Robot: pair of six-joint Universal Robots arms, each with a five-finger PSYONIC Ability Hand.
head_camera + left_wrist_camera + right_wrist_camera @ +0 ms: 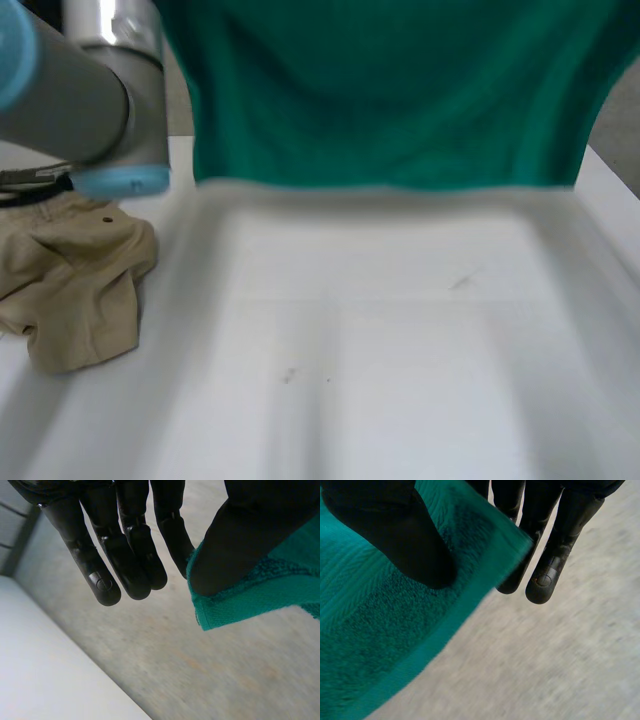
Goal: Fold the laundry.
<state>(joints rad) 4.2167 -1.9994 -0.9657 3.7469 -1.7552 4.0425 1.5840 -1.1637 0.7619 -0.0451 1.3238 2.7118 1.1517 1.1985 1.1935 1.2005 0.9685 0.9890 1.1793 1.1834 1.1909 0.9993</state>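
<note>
We see the left hand [125,555] and right hand [550,555] each pinching a towel [390,90] corner; it apparently hangs above the table [400,350].

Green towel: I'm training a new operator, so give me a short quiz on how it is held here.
1. True or false: the green towel lies flat on the table.
2. Which hand pinches the towel: A, left hand only; B, right hand only; C, both?
3. Fill in: beside the left arm lies a crumpled ____ garment.
Key: 1 false; 2 C; 3 beige.
</note>
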